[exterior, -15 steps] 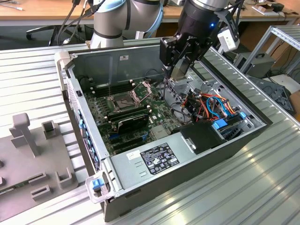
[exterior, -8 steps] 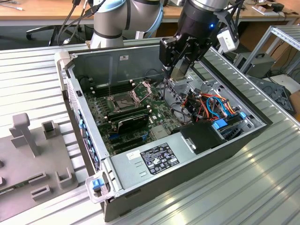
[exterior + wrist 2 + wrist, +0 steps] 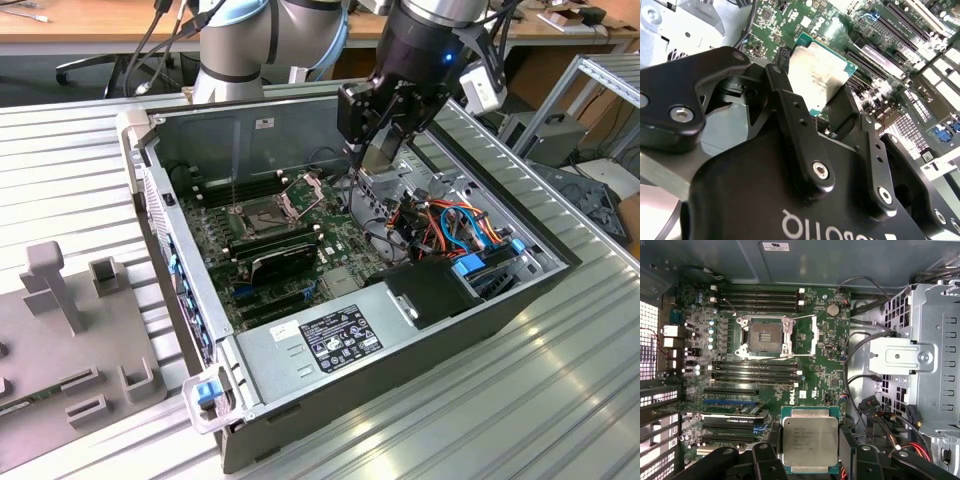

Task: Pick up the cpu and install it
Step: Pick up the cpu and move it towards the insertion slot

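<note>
At the exterior view's left, a grey fixture [image 3: 60, 330] lies on the ribbed metal table [image 3: 560, 400]. Next to it the open case [image 3: 300, 410] lies on its side, with the green motherboard [image 3: 290, 250] on its floor. The socket [image 3: 262, 212] sits in the board's upper part with its hinged frame [image 3: 812, 335] swung open and its contact field bare, as the first wrist view shows. Black memory slots [image 3: 757, 295] run along 2 sides of it.

Further right, the gripper [image 3: 385, 150] hangs above the case interior, well apart from the socket. It is clamped on the cpu [image 3: 815, 75]: in both wrist views the 2 fingers [image 3: 790, 115] press on opposite edges of the chip, silver top toward the cameras, above the board's edge.

At the exterior view's right are orange and blue cables [image 3: 450, 225] and a metal drive cage [image 3: 920, 355].
</note>
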